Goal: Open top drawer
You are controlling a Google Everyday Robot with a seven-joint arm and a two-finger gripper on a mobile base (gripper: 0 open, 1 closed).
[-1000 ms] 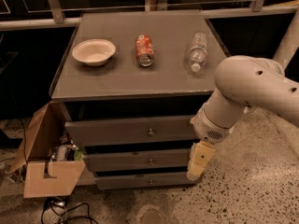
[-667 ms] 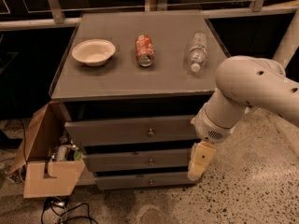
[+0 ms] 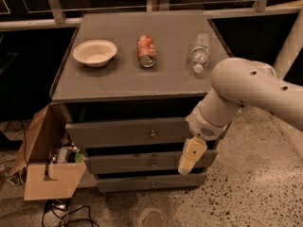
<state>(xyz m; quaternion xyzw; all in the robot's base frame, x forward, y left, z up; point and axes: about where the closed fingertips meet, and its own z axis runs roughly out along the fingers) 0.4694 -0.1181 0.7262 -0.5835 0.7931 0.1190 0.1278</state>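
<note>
Three drawers sit mid-frame; the top drawer (image 3: 118, 132) looks not yet opened, and the gripper (image 3: 191, 156), open or closed I cannot tell, hangs lower right of its knob (image 3: 152, 134), so approaching that knob likely comes next.

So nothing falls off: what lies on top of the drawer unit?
A bowl, a soda can on its side and a plastic bottle lying down. The gripper hangs lower, before the middle drawer, covering none of them.
</note>
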